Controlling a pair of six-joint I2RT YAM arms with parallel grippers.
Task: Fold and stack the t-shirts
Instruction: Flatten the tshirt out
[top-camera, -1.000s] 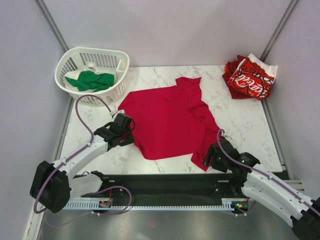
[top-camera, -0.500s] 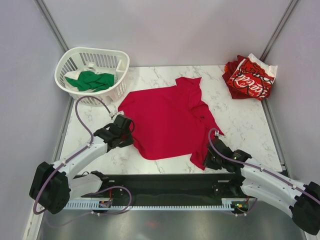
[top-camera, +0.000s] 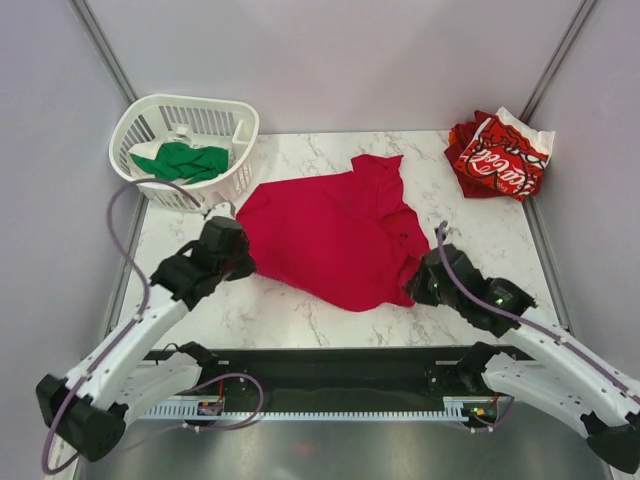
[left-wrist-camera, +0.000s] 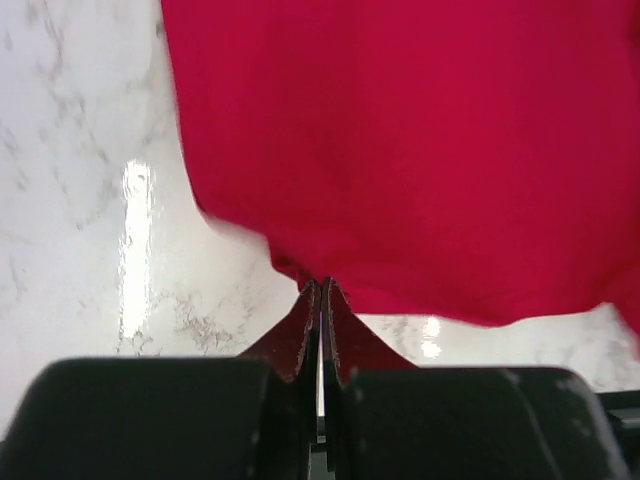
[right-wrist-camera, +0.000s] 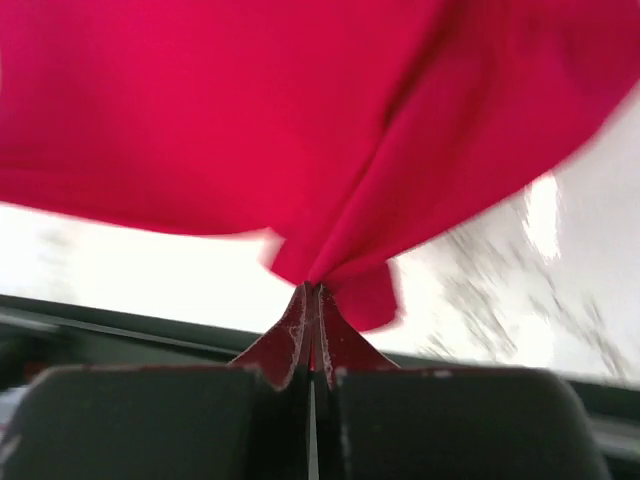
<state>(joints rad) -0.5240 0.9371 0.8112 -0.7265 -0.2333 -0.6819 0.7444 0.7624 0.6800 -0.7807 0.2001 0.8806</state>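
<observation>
A plain crimson-red t-shirt (top-camera: 335, 235) lies spread across the middle of the marble table, its near hem lifted. My left gripper (top-camera: 238, 262) is shut on the shirt's near left corner (left-wrist-camera: 300, 272). On the near right corner (right-wrist-camera: 330, 270) my right gripper (top-camera: 420, 285) is pinched shut. A red-and-white t-shirt with white script (top-camera: 498, 155) lies folded at the far right corner. The green t-shirt (top-camera: 182, 160) is crumpled inside the white basket (top-camera: 238, 125) at the far left.
The marble table (top-camera: 480, 250) ends at a black rail (top-camera: 320, 365) along the near edge. Metal frame posts (top-camera: 105, 45) and grey walls close in both sides. The basket stands just beyond my left arm.
My right gripper closed on the shirt's near right corner and lifted it away from the near edge. The left gripper has drawn its corner straight up, so the near hem now sits farther back.
</observation>
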